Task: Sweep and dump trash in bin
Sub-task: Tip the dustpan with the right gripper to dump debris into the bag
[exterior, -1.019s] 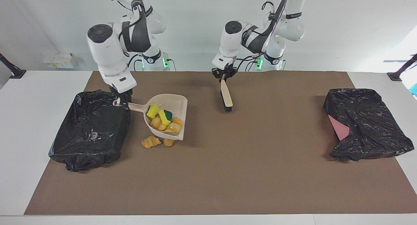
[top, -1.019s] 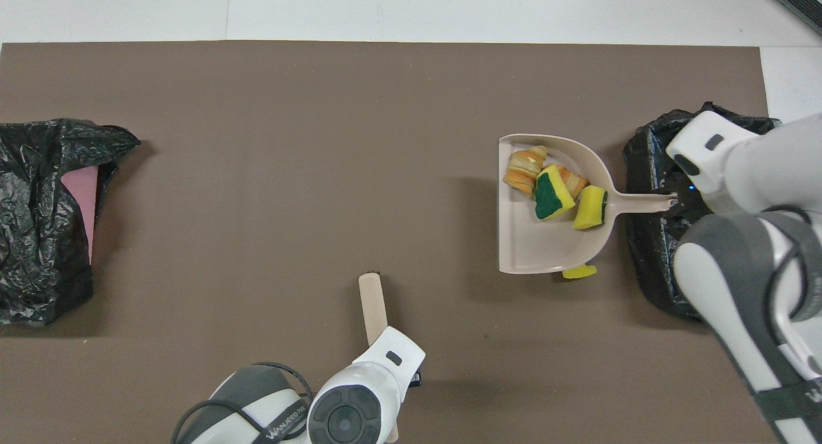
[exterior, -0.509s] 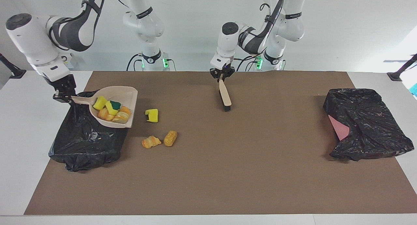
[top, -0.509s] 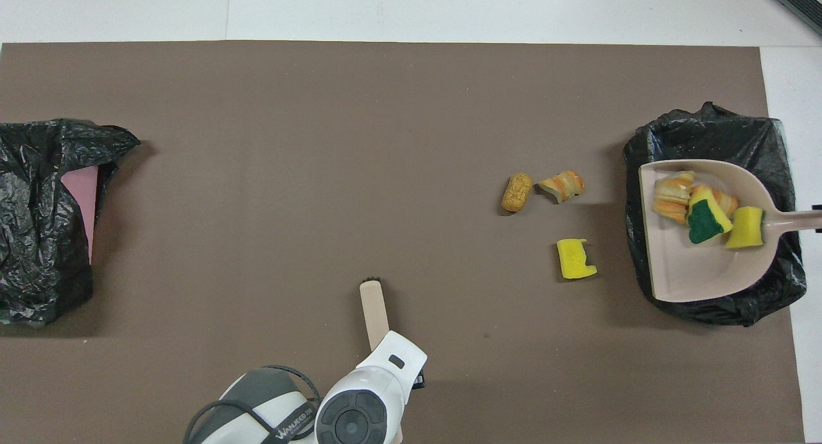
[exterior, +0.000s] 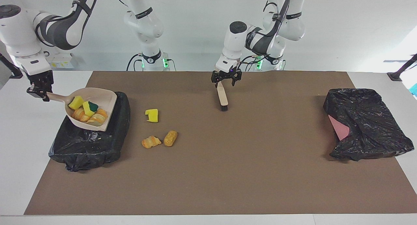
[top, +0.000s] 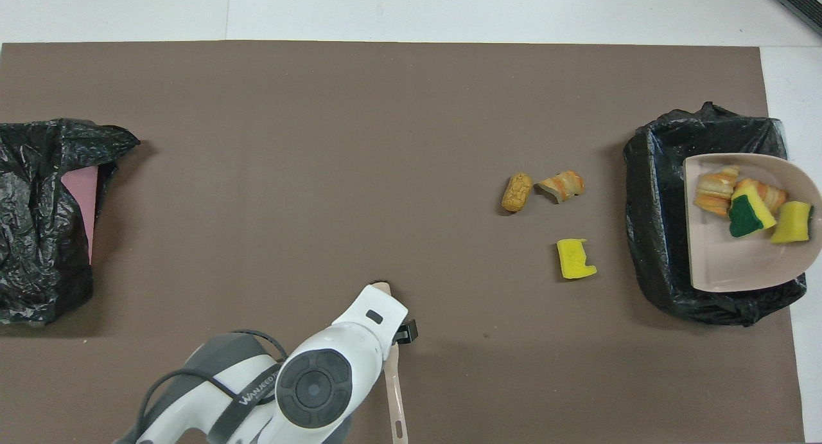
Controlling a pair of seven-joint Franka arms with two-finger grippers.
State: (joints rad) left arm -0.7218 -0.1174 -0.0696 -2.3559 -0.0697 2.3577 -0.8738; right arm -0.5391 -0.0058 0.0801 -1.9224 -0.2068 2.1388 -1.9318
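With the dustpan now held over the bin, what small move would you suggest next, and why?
Probably tip the dustpan forward: the right hand holds it by the handle over the black-lined bin, still loaded with sponge and pastry pieces.

- Right arm: in the facing view it rises from its base at 12 o'clock, elbow high, and swings out to 9 o'clock, wrist bent straight down.
- Right gripper: points downward, fingers clamped on the handle of a dustpan, which it holds in the air.
- Left arm: folded close to its base, forearm sloping toward 7 o'clock, wrist turned down.
- Left gripper: low over the table, fingers spread apart, straddling a brush without gripping it.
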